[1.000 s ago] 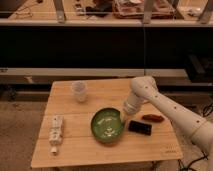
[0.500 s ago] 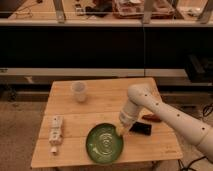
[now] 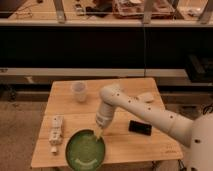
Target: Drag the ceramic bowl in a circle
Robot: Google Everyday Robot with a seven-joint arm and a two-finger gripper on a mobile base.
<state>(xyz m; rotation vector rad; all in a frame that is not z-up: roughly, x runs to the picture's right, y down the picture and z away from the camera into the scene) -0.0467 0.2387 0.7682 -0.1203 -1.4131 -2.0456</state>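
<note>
your tool (image 3: pixel 98 134) is down at the far right rim of the ceramic bowl (image 3: pixel 85 151), which sits at the front left of the desk (image 3: pixel 150 145), close to its front edge. the tool is shut, but you cannot tell whether it grips the rim. a whitish cup (image 3: pixel 79 91) stands well behind the bowl, and a black object (image 3: pixel 140 128) lies to its right.

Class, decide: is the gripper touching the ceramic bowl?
Touching. The camera view shows the gripper tip-down on the ceramic bowl at its upper right rim, no gap.
</note>
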